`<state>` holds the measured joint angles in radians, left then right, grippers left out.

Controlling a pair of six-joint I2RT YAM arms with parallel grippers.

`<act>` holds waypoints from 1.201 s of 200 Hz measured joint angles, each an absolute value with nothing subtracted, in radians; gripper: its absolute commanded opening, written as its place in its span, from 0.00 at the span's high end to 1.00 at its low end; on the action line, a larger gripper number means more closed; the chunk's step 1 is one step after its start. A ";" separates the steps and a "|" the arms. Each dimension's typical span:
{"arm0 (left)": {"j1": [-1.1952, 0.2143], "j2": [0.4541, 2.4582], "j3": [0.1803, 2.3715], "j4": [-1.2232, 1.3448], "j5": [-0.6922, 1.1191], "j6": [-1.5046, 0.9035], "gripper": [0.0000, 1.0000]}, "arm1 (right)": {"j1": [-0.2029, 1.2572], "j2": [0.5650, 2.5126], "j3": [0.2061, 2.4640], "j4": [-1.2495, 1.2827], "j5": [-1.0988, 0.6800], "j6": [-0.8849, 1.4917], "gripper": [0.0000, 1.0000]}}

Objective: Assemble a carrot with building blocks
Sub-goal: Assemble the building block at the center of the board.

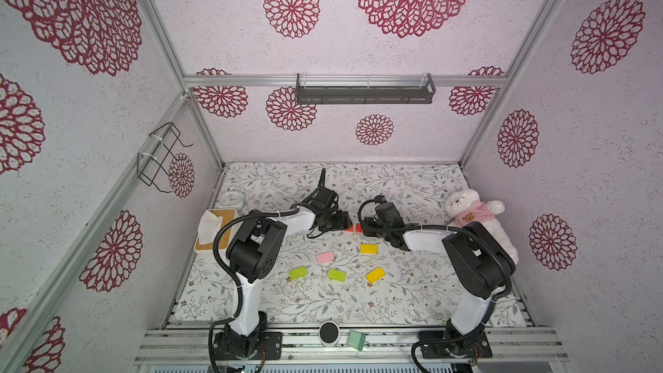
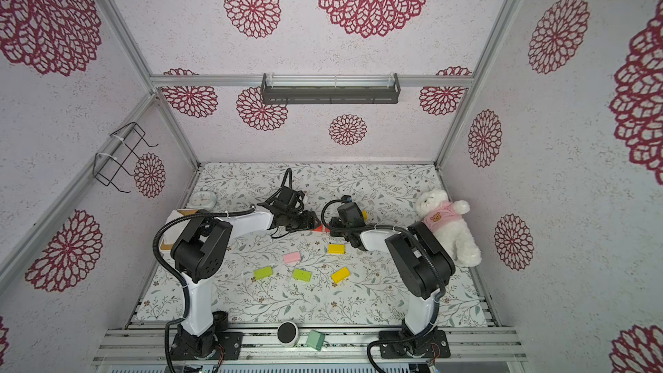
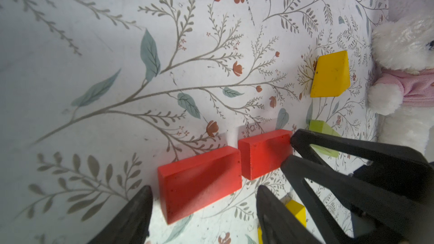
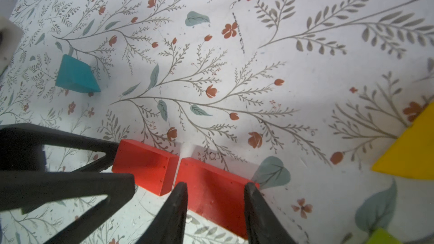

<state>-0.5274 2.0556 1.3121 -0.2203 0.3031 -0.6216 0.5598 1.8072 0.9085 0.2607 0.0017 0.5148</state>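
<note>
Two red blocks lie end to end with a narrow gap between them, mid-table between my grippers, the left red block (image 3: pixel 199 179) and the right red block (image 4: pixel 213 198). My left gripper (image 3: pixel 203 187) is open, with a finger on each side of the left red block and gaps showing. My right gripper (image 4: pixel 216 184) is open more narrowly, its tips over the ends of the right one. In a top view a pink block (image 1: pixel 325 257), two yellow blocks (image 1: pixel 369 248) and two lime blocks (image 1: pixel 297 272) lie loose nearer the front. The teal triangle (image 4: pixel 75 76) and the yellow triangle (image 3: pixel 331 76) lie farther back.
A white plush bear (image 1: pixel 473 217) leans at the right edge. A tissue box (image 1: pixel 215 231) and a small clock (image 1: pixel 231 199) stand at the left. A mint block (image 1: pixel 356 339) and a black round device (image 1: pixel 329 333) sit on the front rail. Another lime block (image 3: pixel 321 127) lies beside the right gripper.
</note>
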 measured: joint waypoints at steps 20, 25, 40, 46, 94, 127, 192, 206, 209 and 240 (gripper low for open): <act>-0.527 2.056 1.312 -0.220 0.305 -0.622 0.28 | 0.560 1.807 0.908 0.261 0.002 0.515 0.57; -0.527 2.056 1.312 -0.220 0.306 -0.622 0.28 | 0.560 1.807 0.908 0.261 0.003 0.515 0.57; -0.527 2.056 1.312 -0.219 0.306 -0.623 0.28 | 0.560 1.806 0.905 0.265 0.005 0.515 0.56; -0.527 2.056 1.312 -0.218 0.306 -0.623 0.28 | 0.560 1.806 0.905 0.265 0.006 0.515 0.56; -0.527 2.056 1.312 -0.213 0.306 -0.623 0.28 | 0.560 1.792 0.879 0.256 0.031 0.514 0.53; -0.527 2.056 1.312 -0.212 0.306 -0.623 0.28 | 0.560 1.792 0.877 0.244 0.046 0.513 0.53; -0.527 2.056 1.312 -0.199 0.307 -0.629 0.28 | 0.561 1.795 0.883 0.242 0.037 0.498 0.53; -0.527 2.056 1.312 -0.199 0.309 -0.630 0.28 | 0.562 1.801 0.889 0.243 0.032 0.496 0.53; -0.527 2.056 1.312 -0.199 0.310 -0.630 0.28 | 0.563 1.802 0.890 0.242 0.030 0.496 0.53; -0.527 2.056 1.312 -0.198 0.311 -0.635 0.28 | 0.567 1.816 0.899 0.242 0.021 0.496 0.53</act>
